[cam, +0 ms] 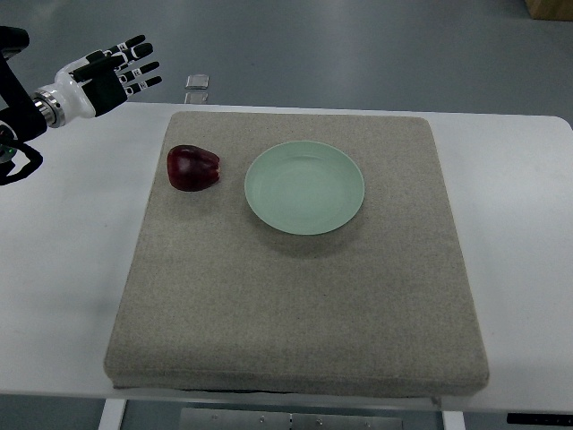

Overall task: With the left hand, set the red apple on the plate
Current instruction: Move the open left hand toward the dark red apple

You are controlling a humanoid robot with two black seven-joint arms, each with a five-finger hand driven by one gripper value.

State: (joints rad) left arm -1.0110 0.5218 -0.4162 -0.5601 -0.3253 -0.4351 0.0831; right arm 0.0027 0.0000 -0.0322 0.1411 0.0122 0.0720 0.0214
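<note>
1 red apple (192, 167) on mat (295, 305) | 1 plate (304, 187) beside | left hand (112, 73) fingers (143, 64) spread, holding nil

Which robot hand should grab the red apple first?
The left hand. It hangs open above the table's far left corner, on the same side as the red apple, which lies on the mat just left of the green plate. The right hand isn't in the picture at all.
</note>
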